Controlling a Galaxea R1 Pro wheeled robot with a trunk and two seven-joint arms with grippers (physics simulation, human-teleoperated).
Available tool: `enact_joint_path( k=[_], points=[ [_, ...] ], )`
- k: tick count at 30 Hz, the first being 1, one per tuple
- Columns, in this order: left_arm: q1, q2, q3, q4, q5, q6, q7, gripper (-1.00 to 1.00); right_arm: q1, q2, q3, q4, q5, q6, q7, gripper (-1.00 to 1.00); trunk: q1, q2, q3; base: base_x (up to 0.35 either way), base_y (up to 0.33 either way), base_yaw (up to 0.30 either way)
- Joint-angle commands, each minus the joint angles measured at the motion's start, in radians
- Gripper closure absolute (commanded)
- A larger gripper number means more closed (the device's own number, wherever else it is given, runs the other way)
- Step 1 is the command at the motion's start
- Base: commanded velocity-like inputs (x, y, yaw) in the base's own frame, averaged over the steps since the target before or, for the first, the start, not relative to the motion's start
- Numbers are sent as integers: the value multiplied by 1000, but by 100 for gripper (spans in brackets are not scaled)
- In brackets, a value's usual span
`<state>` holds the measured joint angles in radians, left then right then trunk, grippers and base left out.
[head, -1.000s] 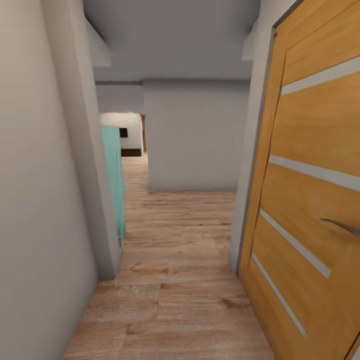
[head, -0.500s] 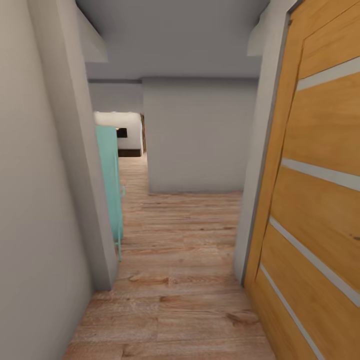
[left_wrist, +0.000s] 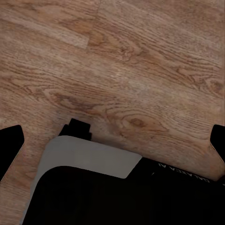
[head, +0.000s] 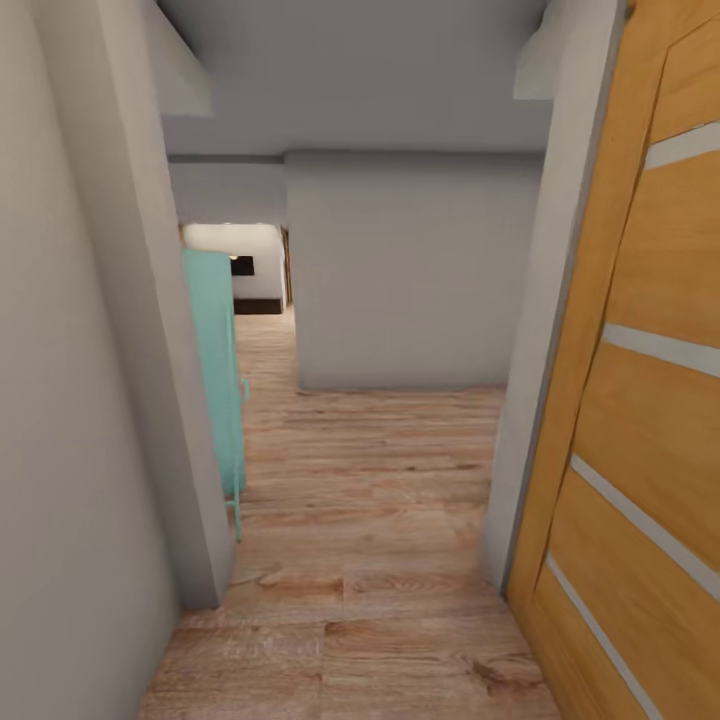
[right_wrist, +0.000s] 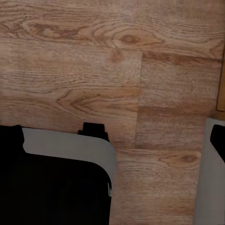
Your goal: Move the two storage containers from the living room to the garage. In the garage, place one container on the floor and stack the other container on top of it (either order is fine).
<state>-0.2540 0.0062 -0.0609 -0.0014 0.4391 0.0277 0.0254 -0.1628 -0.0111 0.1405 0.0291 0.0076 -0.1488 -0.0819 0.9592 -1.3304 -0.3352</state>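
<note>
Head view: narrow hallway, light wood plank floor (head: 360, 520) running ahead to a grey wall (head: 400, 270); grey wall corner (head: 160, 400) close on the left, teal furniture piece (head: 218, 370) just past it, orange wooden door (head: 650, 420) with pale horizontal strips close on the right; a further opening into a lit room at far left-centre. No storage containers in sight here; location not determinable from these frames, so presumably in transit. Left wrist view: planks below, grey-and-black robot body (left_wrist: 89, 183) underneath; dark fingertips (left_wrist: 9, 143) of the left gripper (left_wrist: 112, 140) at opposite frame edges, so jaws spread wide, nothing between them but floor. Right wrist view: same planks, body panel (right_wrist: 61, 173); one dark fingertip (right_wrist: 218, 140) of the right gripper (right_wrist: 115, 140) at one edge, a dark shape at the other, gap bare, jaws apparently wide and holding nothing. Handling estimate for the bins: rigid plastic, light, open-topped, walls smooth and probably somewhat slippery; best hold likely on the rim of opposite short walls, one gripper per side.
</note>
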Motion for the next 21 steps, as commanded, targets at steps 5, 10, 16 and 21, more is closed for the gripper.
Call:
enact_joint_path(
  k=[5,10,16,21],
  points=[
    [-1,0,-7,0,7,3,2,-100,-1,2,7,3,0,-5,-4,-100,1,-1,-1,322,102,0],
    [-1,-1,-7,-1,7,3,2,-100,-1,3,4,3,-5,-8,-5,-100,1,-1,-1,322,100,0],
    [-1,-2,-7,0,7,3,2,-100,-1,2,6,2,-1,-9,-5,-100,1,-1,-1,322,99,0],
    [-1,-3,-7,0,6,4,2,-100,-1,2,4,2,0,-9,-5,-100,1,-1,-1,322,97,0]
  ],
)
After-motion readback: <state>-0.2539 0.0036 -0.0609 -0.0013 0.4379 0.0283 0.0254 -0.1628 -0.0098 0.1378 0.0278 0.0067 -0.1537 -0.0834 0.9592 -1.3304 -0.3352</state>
